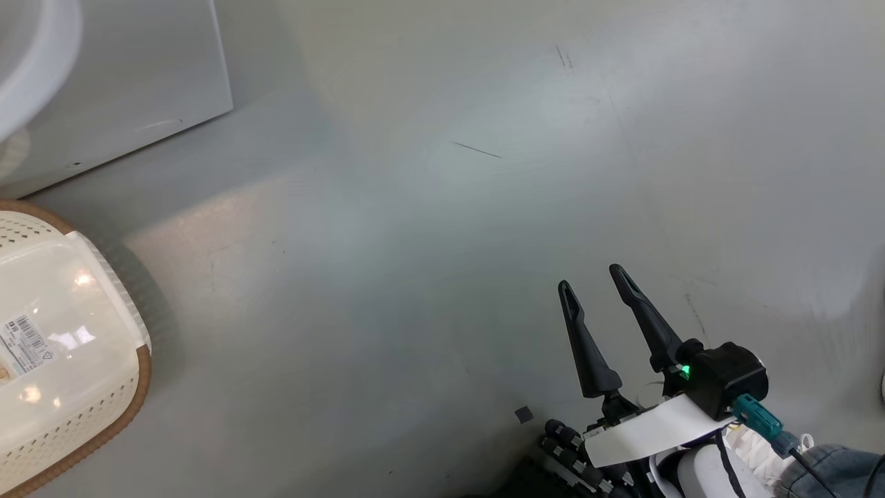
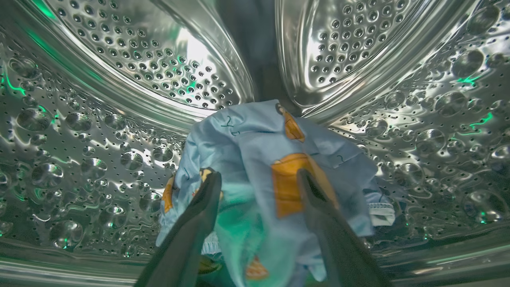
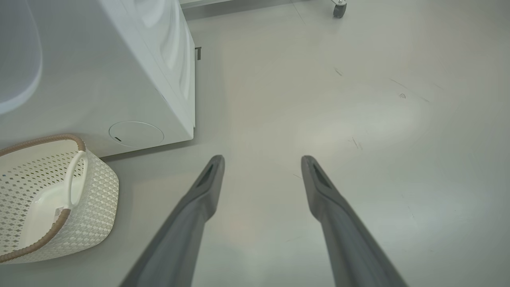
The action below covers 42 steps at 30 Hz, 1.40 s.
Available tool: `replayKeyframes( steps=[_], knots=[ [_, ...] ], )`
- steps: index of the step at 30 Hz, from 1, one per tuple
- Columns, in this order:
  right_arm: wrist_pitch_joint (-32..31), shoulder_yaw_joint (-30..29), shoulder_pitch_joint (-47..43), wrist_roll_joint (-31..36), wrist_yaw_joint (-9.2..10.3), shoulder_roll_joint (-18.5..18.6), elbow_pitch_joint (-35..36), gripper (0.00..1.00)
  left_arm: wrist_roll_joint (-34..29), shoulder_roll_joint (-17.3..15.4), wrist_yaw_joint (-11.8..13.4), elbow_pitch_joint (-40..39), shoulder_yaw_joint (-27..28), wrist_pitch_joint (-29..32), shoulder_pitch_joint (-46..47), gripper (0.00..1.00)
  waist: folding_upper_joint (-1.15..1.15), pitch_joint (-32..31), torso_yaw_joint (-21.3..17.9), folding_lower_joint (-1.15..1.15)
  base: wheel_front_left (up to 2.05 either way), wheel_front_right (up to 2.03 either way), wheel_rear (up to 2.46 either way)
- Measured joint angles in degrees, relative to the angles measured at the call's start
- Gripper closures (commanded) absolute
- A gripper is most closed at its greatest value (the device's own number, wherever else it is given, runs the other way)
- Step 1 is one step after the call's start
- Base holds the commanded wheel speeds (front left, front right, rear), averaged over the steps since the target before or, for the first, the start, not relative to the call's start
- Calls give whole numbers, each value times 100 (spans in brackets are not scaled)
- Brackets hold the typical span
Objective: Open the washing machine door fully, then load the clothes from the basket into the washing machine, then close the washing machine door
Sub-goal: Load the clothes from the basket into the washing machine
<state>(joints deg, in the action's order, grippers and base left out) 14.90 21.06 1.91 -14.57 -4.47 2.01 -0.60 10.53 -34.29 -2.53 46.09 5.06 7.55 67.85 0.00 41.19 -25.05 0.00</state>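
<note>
Straddling clothes (image 2: 255,135) in the drum (image 2: 99,131), left hand (image 2: 259,177) wide open — right hand (image 1: 590,277) open, empty, barcode label (image 1: 26,344) in basket (image 1: 142,377) unreadable.

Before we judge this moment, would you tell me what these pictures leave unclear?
Head view: the basket is cut by the left edge; its label is too small to read.
Left wrist view: the left pincer hides part of the clothes; one garment or two is unclear.
Right wrist view: the washing machine is cut by the top edge.
</note>
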Motion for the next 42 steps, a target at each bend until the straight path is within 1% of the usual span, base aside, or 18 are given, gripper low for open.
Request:
replayKeyframes(
  steps=[2, 4, 9, 10, 11, 16, 18, 24, 25, 30, 35, 37, 42],
  knots=[
    [-1, -16, 4, 0, -1, -1, -4, 0, -5, 118, 78, 56, -15, -5, 0, 0, 0, -73, 20, 0, 0, 0, 0],
    [-1, -55, 27, -2, 0, 0, -3, 0, -24, 252, 214, 97, -35, -24, 7, 0, 0, -141, 55, 0, 0, 0, 0],
    [0, -22, 286, -24, -14, 3, -10, 0, -44, 613, 309, 247, -108, -272, -89, 0, 0, -293, 195, 0, 0, 0, 0],
    [0, -22, 286, -24, -14, 3, -10, 0, -44, 613, 309, 247, -108, -272, -89, 0, 0, -293, 195, 0, 0, 0, 0],
    [0, -15, 383, -26, -18, 4, -19, 0, -30, 762, 333, 321, -120, -445, -176, 0, 0, -368, 257, 0, 0, 0, 0],
    [0, -37, 561, 11, -49, 13, -104, 0, 51, 1104, 366, 443, -101, -853, -449, 0, 0, -596, 425, 0, 0, 0, 0],
    [0, -65, 619, 57, -55, 13, -147, 0, 125, 1244, 420, 520, -102, -1050, -611, 0, 0, -703, 499, 0, 0, 0, 0],
    [-1, -225, 627, 158, -78, 34, -296, 0, 302, 1840, 483, 675, -54, -1459, -969, 0, 0, -1038, 774, 0, 0, 0, 0],
    [-1, -225, 627, 158, -78, 34, -296, 0, 302, 1840, 483, 675, -54, -1459, -969, 0, 0, -1038, 774, 0, 0, 0, 0],
    [0, -305, 628, 221, -102, 34, -416, 0, 413, 2181, 485, 750, -8, -1840, -1341, 0, 0, -1360, 1033, 0, 0, 0, 0],
    [0, -458, 606, 319, -105, 38, -531, 0, 542, 2479, 480, 891, 18, -2060, -1847, 0, 0, -1720, 1293, 0, 0, 0, 0],
    [-1, -504, 570, 320, -141, 41, -564, 0, 595, 2595, 448, 894, 23, -2086, -2051, 0, 0, -1869, 1394, 0, 0, 0, 0],
    [0, -579, 444, 360, -155, 77, -621, 0, 722, 2825, 267, 876, 55, -2180, -2585, 0, 0, -2249, 1640, 0, 0, 0, 0]
  ],
)
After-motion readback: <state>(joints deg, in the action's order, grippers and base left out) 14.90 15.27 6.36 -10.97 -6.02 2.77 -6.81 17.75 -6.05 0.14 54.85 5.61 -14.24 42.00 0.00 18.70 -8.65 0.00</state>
